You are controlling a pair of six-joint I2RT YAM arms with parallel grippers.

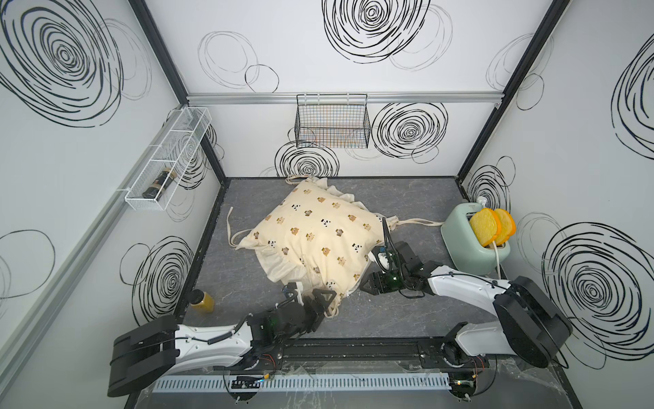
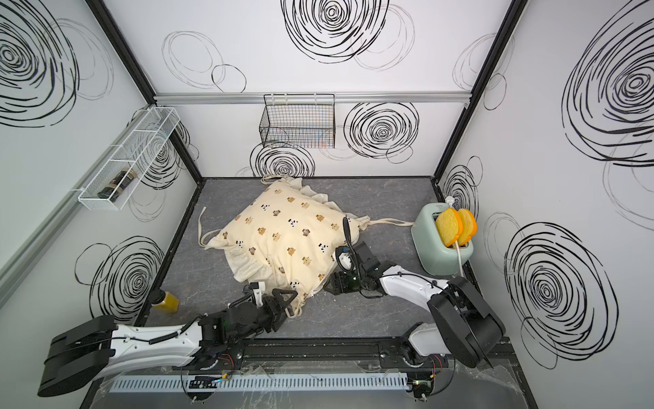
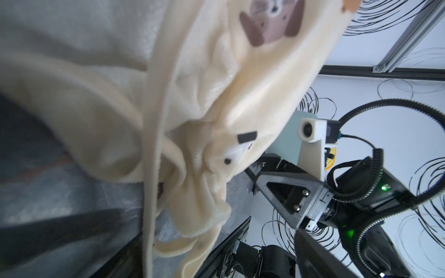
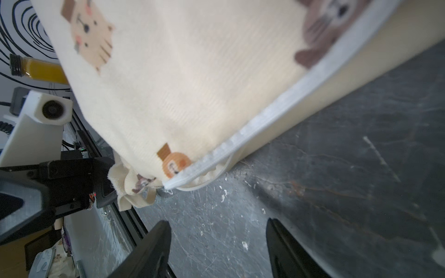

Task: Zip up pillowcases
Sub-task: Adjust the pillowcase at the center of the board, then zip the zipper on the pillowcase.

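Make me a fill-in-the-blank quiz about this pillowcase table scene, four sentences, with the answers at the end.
1. The mint-green toaster holds ___ slices of toast.
2. The pillowcase is printed with brown bears and black-and-white ___.
3. The dark bottle lies in the ___ wire basket on the side wall.
4. The right gripper has its jaws ___, with nothing between them.
Missing words: two; pandas; white; open.

The whole worktop [image 1: 407, 198] is seen from high above in both top views; the pillowcase [image 3: 240, 91] [image 4: 180, 84] corner is shared, close-up, by both wrist views
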